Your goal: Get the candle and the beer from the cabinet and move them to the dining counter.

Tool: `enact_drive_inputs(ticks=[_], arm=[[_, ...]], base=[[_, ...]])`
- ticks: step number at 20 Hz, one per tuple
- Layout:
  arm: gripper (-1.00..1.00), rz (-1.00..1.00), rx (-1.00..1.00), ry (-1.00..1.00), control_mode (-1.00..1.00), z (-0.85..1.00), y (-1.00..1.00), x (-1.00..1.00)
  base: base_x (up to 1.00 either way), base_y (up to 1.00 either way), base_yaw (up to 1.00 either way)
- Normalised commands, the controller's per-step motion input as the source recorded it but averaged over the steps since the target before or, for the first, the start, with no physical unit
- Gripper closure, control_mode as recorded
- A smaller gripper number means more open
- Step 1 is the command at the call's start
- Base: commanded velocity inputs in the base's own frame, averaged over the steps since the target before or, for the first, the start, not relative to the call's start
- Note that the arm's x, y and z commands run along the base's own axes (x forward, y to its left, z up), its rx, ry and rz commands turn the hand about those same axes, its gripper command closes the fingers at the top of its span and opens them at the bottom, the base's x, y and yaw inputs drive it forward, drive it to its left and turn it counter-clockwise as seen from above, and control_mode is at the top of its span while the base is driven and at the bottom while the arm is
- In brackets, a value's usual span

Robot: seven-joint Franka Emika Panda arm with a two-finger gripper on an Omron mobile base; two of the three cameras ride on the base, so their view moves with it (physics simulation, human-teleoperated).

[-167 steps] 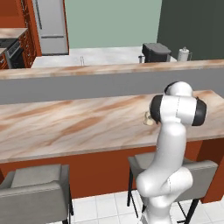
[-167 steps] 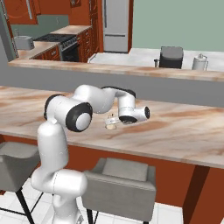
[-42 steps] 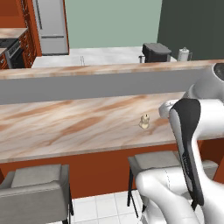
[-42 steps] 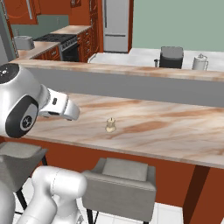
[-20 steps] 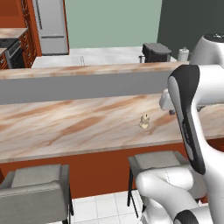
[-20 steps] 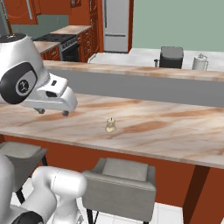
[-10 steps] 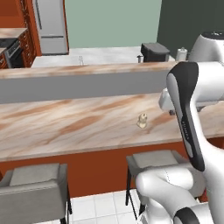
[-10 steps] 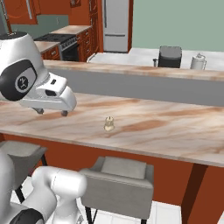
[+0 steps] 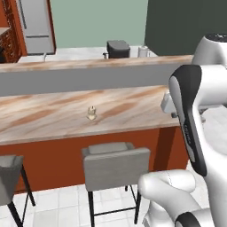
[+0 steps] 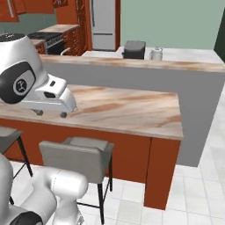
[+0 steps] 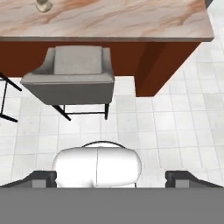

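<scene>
Candle point(image 9: 91, 113) upright on dining counter point(image 9: 53, 116), above grey stool point(image 9: 114, 162). I judge it light, brittle; grasp wider base. Gripper point(image 11: 111, 177) spread wide, empty.

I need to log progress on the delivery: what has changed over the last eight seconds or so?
The gripper let go of the candle and the arm pulled back and up off the dining counter; its fingers stand open, empty, over the floor. The base then began driving, shifting both base views. The candle stayed upright on the counter where it was set.
</scene>
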Motion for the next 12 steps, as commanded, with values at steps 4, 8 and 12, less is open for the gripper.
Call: enact_drive_inputs(ticks=[4,8,12], arm=[[-1.0,0.0,0.0,0.0,1.0,0.0,0.0,0.0],[-1.0,0.0,0.0,0.0,1.0,0.0,0.0,0.0],[-1.0,0.0,0.0,0.0,1.0,0.0,0.0,0.0]], base=[[-0.25,-1.0,-0.17],[-0.2,-1.0,-0.13],[-0.04,-1.0,-0.14]])
